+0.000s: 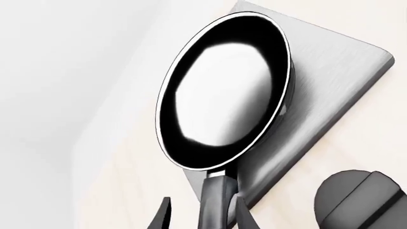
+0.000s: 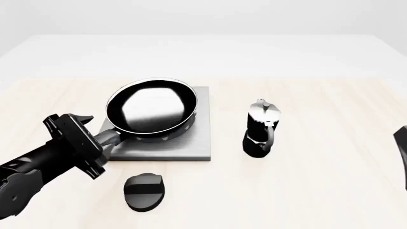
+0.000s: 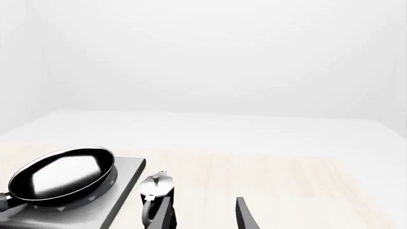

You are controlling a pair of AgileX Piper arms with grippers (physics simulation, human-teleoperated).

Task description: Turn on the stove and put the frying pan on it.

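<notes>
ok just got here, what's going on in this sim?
The left arm has its pincer around the handle of the frying pan, which sits over the stove, covering the burner. Whether the fingers are clamped on the handle or just parted beside it isn't clear. The right pincer is open and holds nothing, off to the right of the table. The knob lies in front of the stove, untouched, and a moka pot stands to the stove's right.
</notes>
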